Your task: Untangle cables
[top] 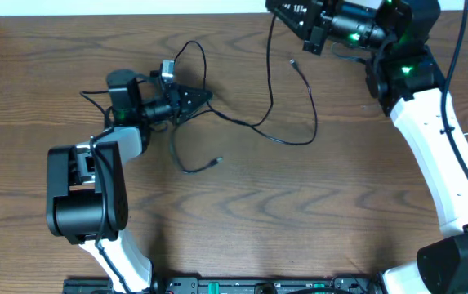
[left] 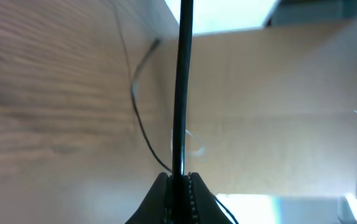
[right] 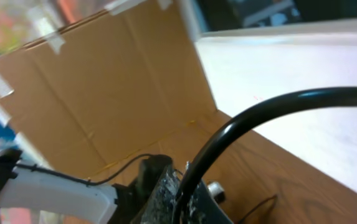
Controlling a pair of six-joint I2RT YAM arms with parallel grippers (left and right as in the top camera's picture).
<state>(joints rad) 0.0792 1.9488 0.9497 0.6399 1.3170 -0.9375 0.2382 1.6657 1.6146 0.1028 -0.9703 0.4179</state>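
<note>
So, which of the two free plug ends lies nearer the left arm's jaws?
The plug end on the robot's side of the jaws of the left gripper. The other plug end lies farther, near the right gripper.

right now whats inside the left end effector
A black cable is clamped in the shut left end effector; the pinched stretch itself is covered. Wooden table shows behind.

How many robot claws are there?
2. The left gripper is mid-left over the table, pinching a black cable; the right gripper is at the far edge, pinching black cable too. None looks hidden.
</note>
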